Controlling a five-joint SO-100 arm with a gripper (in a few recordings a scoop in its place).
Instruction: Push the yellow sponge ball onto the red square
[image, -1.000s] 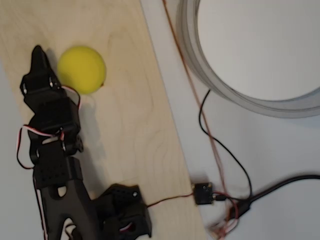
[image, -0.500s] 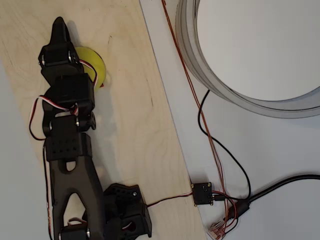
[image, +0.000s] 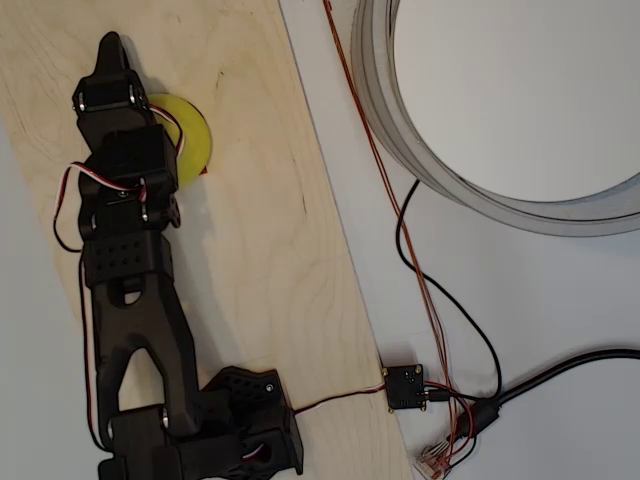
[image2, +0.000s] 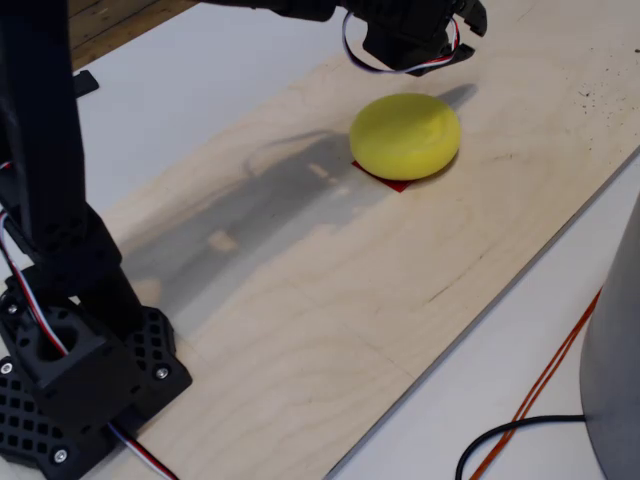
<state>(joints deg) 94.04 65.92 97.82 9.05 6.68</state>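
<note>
Pale plywood board (image: 250, 250) on a white tabletop, with a broad grey ring (image: 400, 120) and loose wiring (image: 440, 390) well off to the right in the overhead view. Black arm reaches up the board; gripper (image: 108, 62) sits above the far-left side of the yellow sponge ball (image2: 405, 135). Jaws appear together, coming to a single point in the overhead view, though that point is small and I cannot be fully sure.

Ball lies just below and right of the jaws in the overhead view, partly hidden under the wrist. It rests on the red square (image2: 385, 178), of which a thin edge peeks out at the ball's near side in the fixed view. By that, the push looks essentially done.

Risk: flattish sponge ball can slide. Any brush from the wrist or servo leads (image: 70, 205) while lifting away could nudge it off the patch. A further push would overshoot.
</note>
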